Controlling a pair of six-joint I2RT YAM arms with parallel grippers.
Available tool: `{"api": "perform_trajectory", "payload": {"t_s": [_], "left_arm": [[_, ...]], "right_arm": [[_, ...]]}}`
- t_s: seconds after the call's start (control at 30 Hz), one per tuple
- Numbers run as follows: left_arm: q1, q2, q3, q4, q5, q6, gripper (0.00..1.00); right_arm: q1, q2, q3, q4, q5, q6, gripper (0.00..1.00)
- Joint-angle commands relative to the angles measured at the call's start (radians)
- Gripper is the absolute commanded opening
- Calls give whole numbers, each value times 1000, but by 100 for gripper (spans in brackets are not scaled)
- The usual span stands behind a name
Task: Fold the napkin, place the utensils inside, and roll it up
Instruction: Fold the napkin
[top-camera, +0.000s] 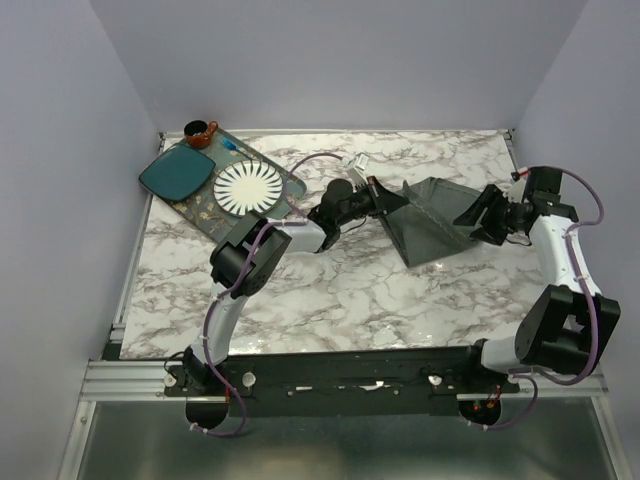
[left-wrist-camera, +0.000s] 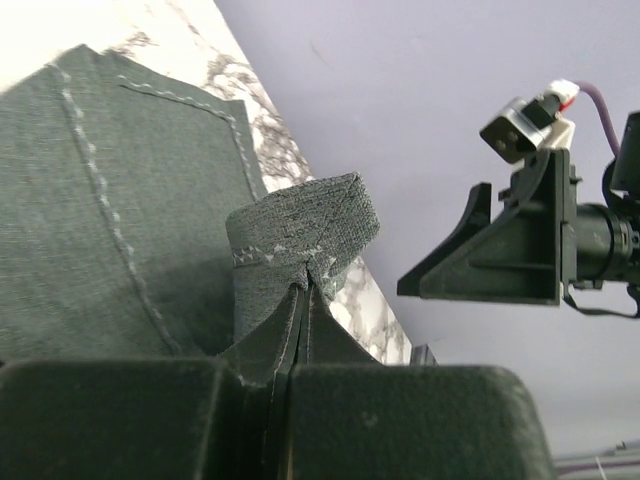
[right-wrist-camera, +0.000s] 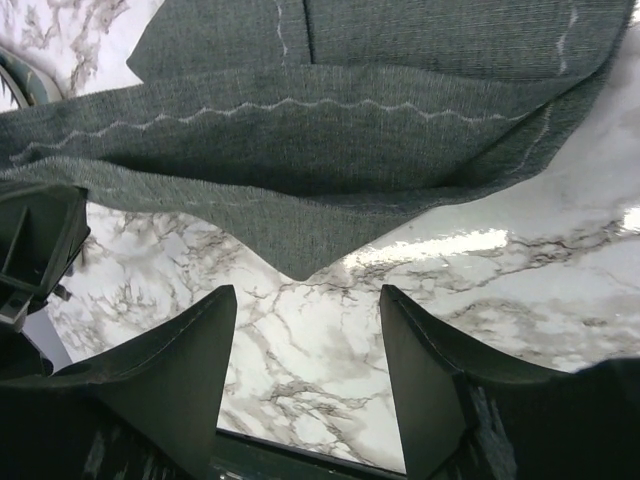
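Observation:
The dark grey napkin (top-camera: 432, 215) lies partly folded on the marble table, right of centre. My left gripper (top-camera: 388, 200) is shut on a bunched corner at its left edge and lifts that corner; in the left wrist view the cloth (left-wrist-camera: 300, 225) is pinched between the closed fingertips (left-wrist-camera: 300, 290). My right gripper (top-camera: 474, 216) is open and empty at the napkin's right side. In the right wrist view its fingers (right-wrist-camera: 305, 300) straddle bare table just short of the napkin's (right-wrist-camera: 350, 140) hanging edge. I cannot make out the thin brown utensils in any view.
A dark tray (top-camera: 290, 188) at the back left holds a teal square plate (top-camera: 176, 173), a white ribbed plate (top-camera: 248, 187) and a small brown cup (top-camera: 200, 133). Lilac walls close in the table on three sides. Purple cables run along both arms.

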Motion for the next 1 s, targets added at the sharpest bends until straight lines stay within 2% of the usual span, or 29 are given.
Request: {"api": "perform_trajectory", "payload": {"t_s": [0.0, 0.37, 0.53, 0.97], "left_arm": [[21, 38, 22, -31, -64, -29, 0], [33, 42, 16, -145, -156, -52, 0], [36, 49, 48, -249, -191, -51, 0], [56, 84, 71, -263, -188, -85, 0]], "right_arm": [[41, 35, -17, 46, 8, 21, 68], [96, 109, -19, 89, 12, 39, 68], [136, 145, -2, 106, 31, 50, 68], [168, 202, 19, 125, 29, 59, 68]]}}
